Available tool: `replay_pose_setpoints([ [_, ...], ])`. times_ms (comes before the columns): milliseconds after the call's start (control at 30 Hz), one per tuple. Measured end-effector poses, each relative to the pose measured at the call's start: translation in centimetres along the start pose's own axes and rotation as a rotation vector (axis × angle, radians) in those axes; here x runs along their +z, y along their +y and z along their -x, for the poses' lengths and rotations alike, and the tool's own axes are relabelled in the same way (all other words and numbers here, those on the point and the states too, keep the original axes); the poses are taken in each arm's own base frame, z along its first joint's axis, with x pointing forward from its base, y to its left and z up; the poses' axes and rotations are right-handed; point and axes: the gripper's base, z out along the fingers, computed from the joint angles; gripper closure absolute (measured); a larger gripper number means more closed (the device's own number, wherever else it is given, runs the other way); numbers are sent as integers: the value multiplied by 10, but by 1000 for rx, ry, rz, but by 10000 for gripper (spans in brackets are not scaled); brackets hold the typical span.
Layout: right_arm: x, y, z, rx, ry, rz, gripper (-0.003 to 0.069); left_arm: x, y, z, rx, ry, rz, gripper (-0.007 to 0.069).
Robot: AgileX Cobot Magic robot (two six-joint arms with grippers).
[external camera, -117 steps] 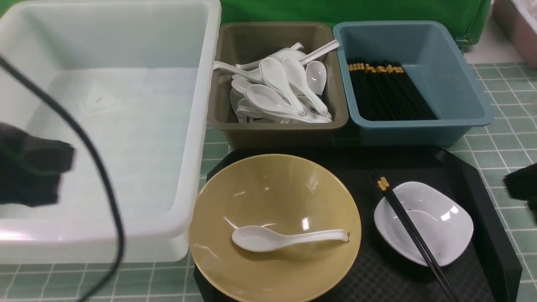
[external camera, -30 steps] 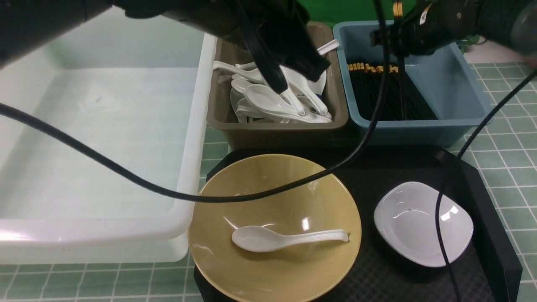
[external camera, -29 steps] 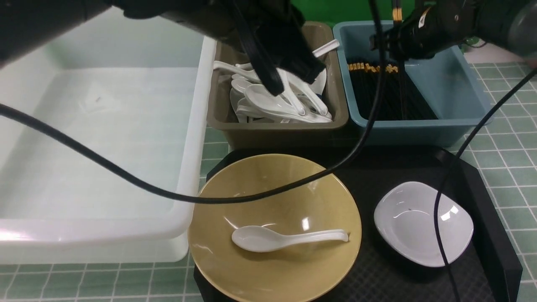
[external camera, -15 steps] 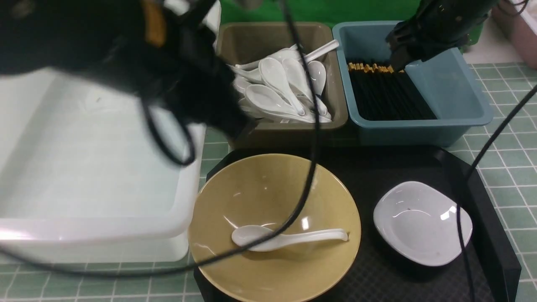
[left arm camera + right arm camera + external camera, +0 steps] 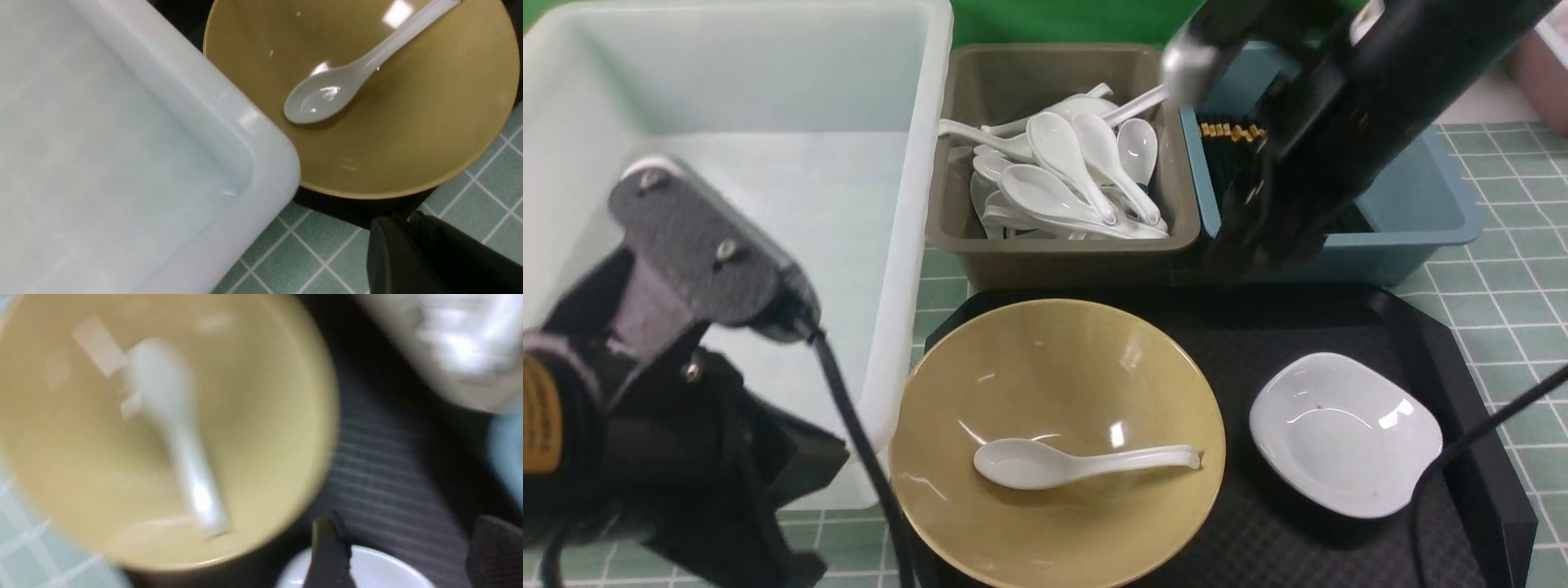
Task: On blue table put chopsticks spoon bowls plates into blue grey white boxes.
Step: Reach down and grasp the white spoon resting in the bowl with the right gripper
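Note:
A white spoon (image 5: 1078, 464) lies in the yellow bowl (image 5: 1058, 367) on the black tray (image 5: 1258, 327), with a small white plate (image 5: 1343, 433) beside it. Black chopsticks (image 5: 1229, 131) lie in the blue box (image 5: 1421, 212), and several spoons fill the grey box (image 5: 1062, 249). The white box (image 5: 727, 163) holds nothing. My right gripper (image 5: 408, 543) is open and empty. It hangs above the tray between bowl and plate, and in the front view (image 5: 1262, 241) it covers the blue box's near edge. My left gripper (image 5: 402, 218) is shut and empty, well above the table to the left of the bowl.
The left arm (image 5: 670, 425) fills the front left corner, and its cable (image 5: 858, 457) runs past the bowl. Green tiled table (image 5: 1503, 286) surrounds the tray. A pink bin (image 5: 1543, 49) stands at the far right.
My right gripper opened and let the chopsticks go into the blue box, then swung toward the tray. My left arm drew back from over the grey box to the front left.

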Motion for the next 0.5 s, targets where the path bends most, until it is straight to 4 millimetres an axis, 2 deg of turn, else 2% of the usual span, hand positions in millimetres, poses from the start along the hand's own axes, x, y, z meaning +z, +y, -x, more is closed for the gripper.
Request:
replay_pose_setpoints([
  [67, 21, 29, 8, -197, 43, 70, 186, 2, -1, -9, 0, 0, -1, 623],
  [233, 58, 61, 18, -445, 101, 165, 186, 11, -2, -16, -4, -10, -9, 623],
  [267, 60, 61, 18, -448, 105, 168, 186, 11, -2, -16, -4, -11, -9, 623],
  [333, 83, 65, 21, -495, 143, 197, 186, 15, -3, -18, -8, -18, -15, 623],
  [367, 83, 65, 21, -496, 143, 198, 186, 15, -3, -18, -9, -18, -16, 623],
  [400, 97, 63, 21, -503, 167, 204, 186, 16, -3, -19, -9, -26, -16, 623],
  [500, 122, 56, 18, -502, 229, 190, 186, 19, -4, -19, -11, -33, -18, 623],
])
